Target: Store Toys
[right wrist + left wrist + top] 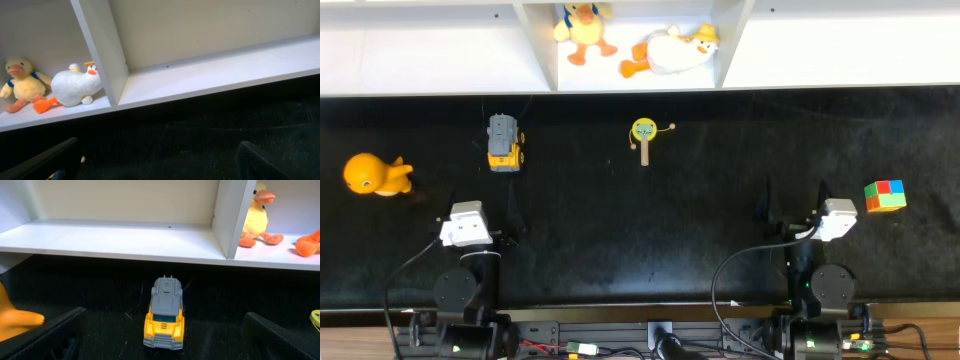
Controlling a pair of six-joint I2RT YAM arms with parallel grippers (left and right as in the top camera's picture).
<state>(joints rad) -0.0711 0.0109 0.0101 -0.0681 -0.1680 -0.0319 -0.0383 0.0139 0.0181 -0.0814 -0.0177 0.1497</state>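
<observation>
On the black table lie an orange plush (375, 175) at the far left, a yellow and grey toy truck (504, 143), a small round rattle (644, 132) in the middle and a coloured cube (884, 196) at the right. A yellow duck (582, 30) and a white duck (672, 50) sit in the shelf's middle compartment. My left gripper (478, 212) is open, well above the table. It faces the truck (165, 315), which lies a short way beyond its fingers (55, 330). My right gripper (792, 208) is open with nothing between its fingers (40, 160), left of the cube.
A white shelf (430, 60) runs along the back of the table. Its left compartment (115, 235) and right compartment (215, 65) hold nothing. A divider wall (100, 50) separates the ducks' compartment from the right one. Cables run along the table's front edge.
</observation>
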